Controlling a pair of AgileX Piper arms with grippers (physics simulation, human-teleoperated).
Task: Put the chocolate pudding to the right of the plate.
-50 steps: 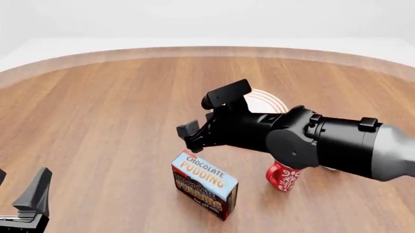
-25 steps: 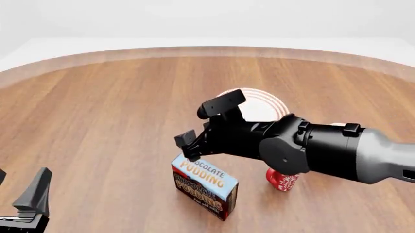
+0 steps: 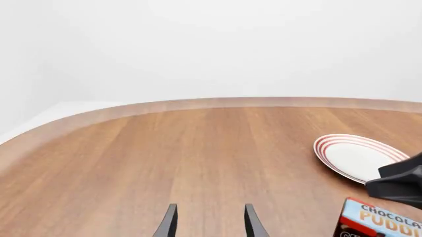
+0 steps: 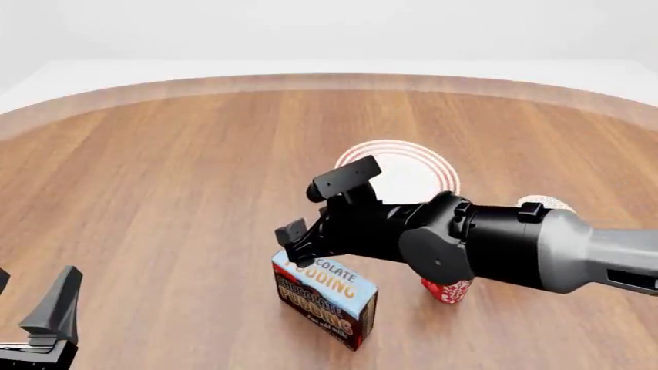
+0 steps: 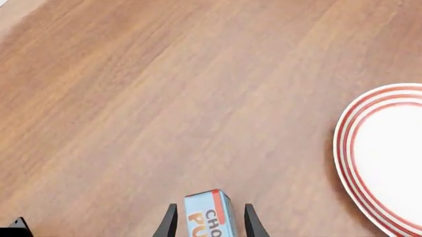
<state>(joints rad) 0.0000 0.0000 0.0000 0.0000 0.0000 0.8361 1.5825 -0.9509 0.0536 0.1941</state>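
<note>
The chocolate pudding (image 4: 325, 297), a carton with a light blue top and a dark brown front, lies on the table in front of the plate (image 4: 409, 171), which is white with red rings. My right gripper (image 4: 308, 208) is open and hovers just over the carton's far left end. In the right wrist view the end of the pudding (image 5: 207, 215) shows between the fingertips, with the plate (image 5: 389, 158) off to one side. I cannot tell whether they touch. My left gripper (image 4: 31, 299) is open and empty at the near left. Its wrist view shows the plate (image 3: 356, 157) and the pudding (image 3: 382, 220).
A red patterned mug (image 4: 448, 290) stands right of the carton, half hidden under my right arm (image 4: 494, 243). A bit of a white mug (image 4: 543, 203) peeks out behind that arm. The wooden table (image 4: 165, 177) has a curved far edge.
My right gripper has come down and nearer, from over the plate to just above the carton's far end. More of the plate now shows. The left arm and the carton have not moved.
</note>
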